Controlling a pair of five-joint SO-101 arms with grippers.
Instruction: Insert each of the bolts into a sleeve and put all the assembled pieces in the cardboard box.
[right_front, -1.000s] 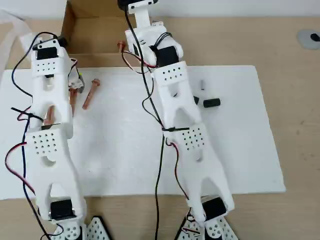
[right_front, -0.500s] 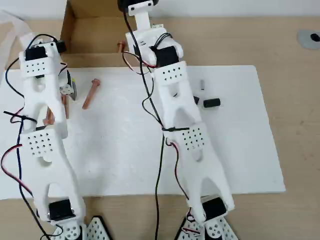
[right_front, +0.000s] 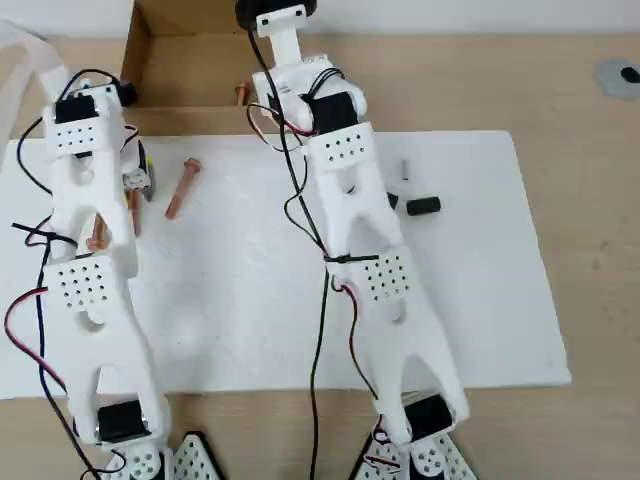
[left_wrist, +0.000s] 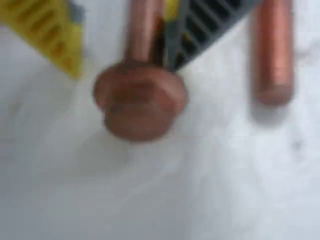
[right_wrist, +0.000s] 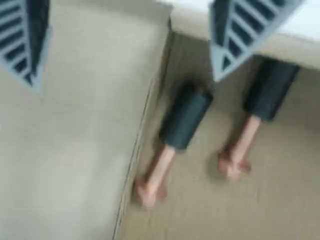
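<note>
My left gripper (left_wrist: 122, 70) is low over the white foam mat (right_front: 250, 300), at its left side (right_front: 140, 183). It stands open astride a copper bolt (left_wrist: 140, 102). The shaft rests against the grey finger (left_wrist: 210, 25), and a gap separates it from the yellow finger (left_wrist: 45, 35). A second bolt (left_wrist: 272, 55) lies alongside. My right gripper (right_wrist: 135, 40) is open by the right wall of the cardboard box (right_front: 185, 65). Below it lie two bolts in black sleeves (right_wrist: 182, 122) (right_wrist: 265, 90), beside a cardboard wall. A loose bolt (right_front: 182, 187) and a black sleeve (right_front: 424, 206) lie on the mat.
A small grey piece (right_front: 404, 170) lies near the black sleeve. Another bolt (right_front: 97, 235) sticks out from under the left arm. The wooden table (right_front: 580, 200) borders the mat, with a grey disc (right_front: 618, 76) at the far right edge.
The left arm swung to the left over the mat, and the bolt under its gripper shifted left with it. The right arm has stayed still.
</note>
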